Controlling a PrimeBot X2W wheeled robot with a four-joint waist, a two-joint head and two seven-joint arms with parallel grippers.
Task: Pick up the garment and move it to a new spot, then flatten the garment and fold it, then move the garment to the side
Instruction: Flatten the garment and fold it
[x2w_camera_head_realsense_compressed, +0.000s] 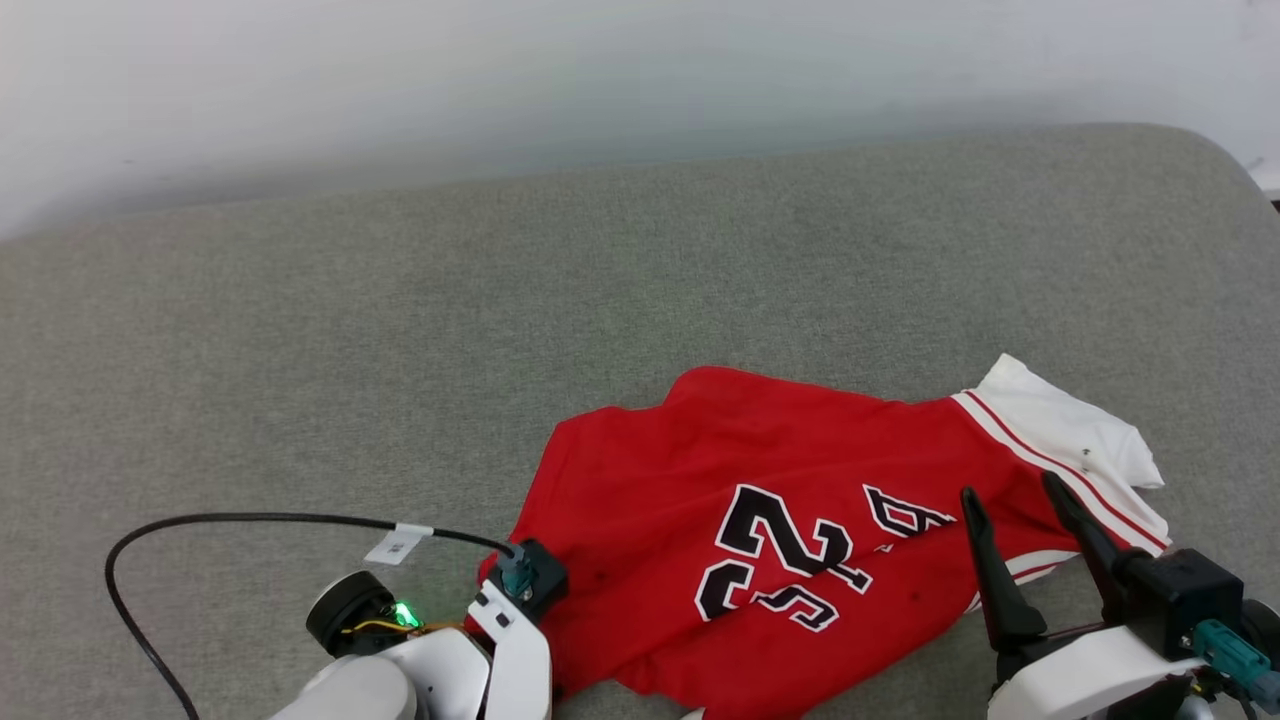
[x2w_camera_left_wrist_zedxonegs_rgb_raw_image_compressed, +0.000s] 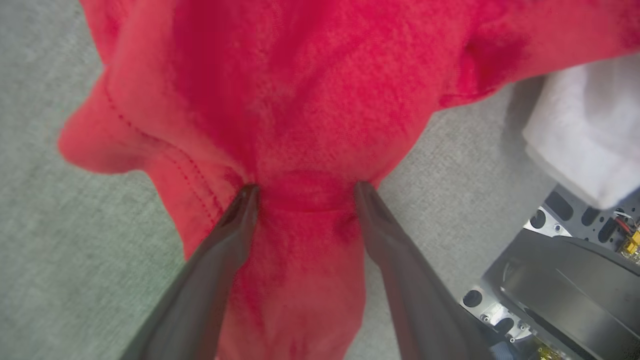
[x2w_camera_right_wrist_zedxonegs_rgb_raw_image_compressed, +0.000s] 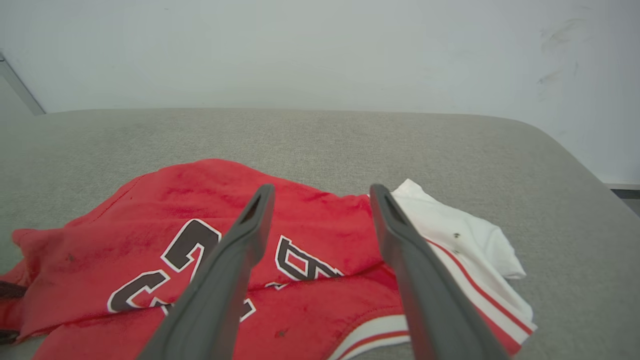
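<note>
Red cloth bunches between the left gripper (x2w_camera_left_wrist_zedxonegs_rgb_raw_image_compressed: 306, 192), which points down at a slant, jaws spread wide, not clamped. Right gripper (x2w_camera_head_realsense_compressed: 1015, 505) hovers low over the garment (x2w_camera_head_realsense_compressed: 650, 470) by its white sleeve, wide open, empty. Garment's rumpled on a grey fabric surface (x2w_camera_head_realsense_compressed: 400, 330), pale wall (x2w_camera_head_realsense_compressed: 600, 70) behind. Black cable (x2w_camera_head_realsense_compressed: 250, 519) loops left.
</note>
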